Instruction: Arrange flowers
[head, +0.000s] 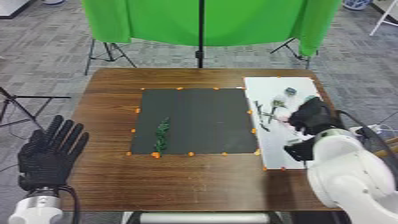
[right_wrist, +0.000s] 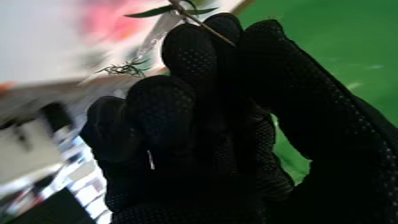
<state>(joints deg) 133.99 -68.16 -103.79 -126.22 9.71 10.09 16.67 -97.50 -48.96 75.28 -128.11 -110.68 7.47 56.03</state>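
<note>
"Tabletop (head: 195, 190) first, shall we? It's the biggest thing before us, brown wood all across."

"Then the dark mat (head: 200, 117) in its middle, our likely place for arranging. Just to the right we have the white board (head: 284, 162), narrower, with the supply on it."

"And our hands?"

"Our left hand (head: 49, 155) waits at the table's left edge, fingers straight and holding nothing. Our right hand (head: 313, 119) is over the white board, its fingers and thumb closed on something thin."

"Which we'll come to. Next down in size?"

"Several loose flowers (head: 278, 103) on the board, just beside the right hand. Smaller than that spread is the green sprig (head: 162, 136), lying lengthwise near the mat's left side (a lonely start, if it is our start)."

"So the thin thing must be last."

"Yes, a leafy stem (right_wrist: 183, 11), pinched between finger and thumb in the right wrist view. We can't tell which bloom it carries, if any."

"Then we'd call the step in hand picking from the supply, with the arranging at an early stage."

"Agreed. Next we should carry this stem left to the mat and lay it beside the sprig, gently enough to spare the leaves."
</note>
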